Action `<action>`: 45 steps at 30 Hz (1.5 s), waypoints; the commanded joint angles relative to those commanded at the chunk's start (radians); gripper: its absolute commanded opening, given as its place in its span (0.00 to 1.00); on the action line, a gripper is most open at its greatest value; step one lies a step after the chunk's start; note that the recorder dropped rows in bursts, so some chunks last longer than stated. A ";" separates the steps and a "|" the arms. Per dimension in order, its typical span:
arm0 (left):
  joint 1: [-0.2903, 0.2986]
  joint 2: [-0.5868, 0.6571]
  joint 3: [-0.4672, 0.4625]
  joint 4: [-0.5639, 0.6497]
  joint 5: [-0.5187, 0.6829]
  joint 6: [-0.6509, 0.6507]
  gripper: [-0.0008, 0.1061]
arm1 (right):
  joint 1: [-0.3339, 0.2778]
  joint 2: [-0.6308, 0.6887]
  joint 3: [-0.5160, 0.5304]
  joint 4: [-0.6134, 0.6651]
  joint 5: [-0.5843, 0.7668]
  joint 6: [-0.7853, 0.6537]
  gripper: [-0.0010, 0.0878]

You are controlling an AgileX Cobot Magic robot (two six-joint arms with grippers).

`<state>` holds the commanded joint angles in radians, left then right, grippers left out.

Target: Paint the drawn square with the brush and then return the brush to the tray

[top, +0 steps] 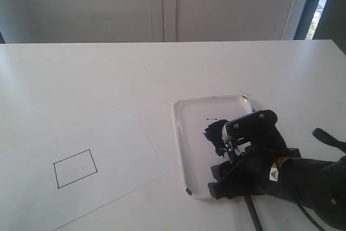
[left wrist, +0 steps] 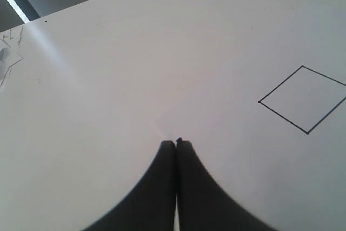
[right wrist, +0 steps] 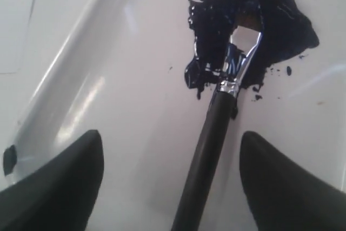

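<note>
The drawn square (top: 75, 168) (left wrist: 303, 100) is a thin black outline with a white inside, on the paper at the left. The white tray (top: 186, 133) (right wrist: 70, 74) lies right of centre with a dark blue paint blot (top: 215, 133) (right wrist: 281, 20). The brush (right wrist: 213, 128) lies in the tray, its bristles and silver ferrule in the blot. My right gripper (top: 217, 180) (right wrist: 170, 136) is open low over the tray. Its fingers stand on either side of the black handle without touching it. My left gripper (left wrist: 176, 142) is shut on nothing, above bare paper beside the square.
The white paper sheet (top: 113, 144) lies flat on the white table (top: 162, 74), its corner close to the tray's left rim. Grey wall panels (top: 162, 4) close off the back. My right arm (top: 303, 182) covers the tray's near right corner.
</note>
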<state>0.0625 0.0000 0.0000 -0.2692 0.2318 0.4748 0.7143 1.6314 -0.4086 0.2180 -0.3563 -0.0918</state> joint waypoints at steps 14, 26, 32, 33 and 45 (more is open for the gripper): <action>0.000 0.000 0.000 0.000 0.000 0.000 0.02 | 0.000 0.062 0.000 0.059 0.003 -0.043 0.59; 0.000 0.000 0.000 0.016 0.000 0.000 0.02 | 0.000 0.085 0.000 0.059 0.003 -0.043 0.59; 0.000 0.000 0.000 0.024 0.000 0.000 0.02 | 0.000 0.085 0.000 0.057 0.003 -0.043 0.59; 0.000 0.000 0.000 0.032 -0.002 0.000 0.02 | 0.000 0.085 0.000 0.057 0.003 -0.043 0.59; 0.000 0.000 0.000 0.026 0.002 -0.008 0.02 | 0.000 0.085 0.000 0.058 0.003 -0.043 0.59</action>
<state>0.0625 0.0000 0.0000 -0.2433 0.2339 0.4667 0.7143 1.7164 -0.4086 0.2763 -0.3535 -0.1345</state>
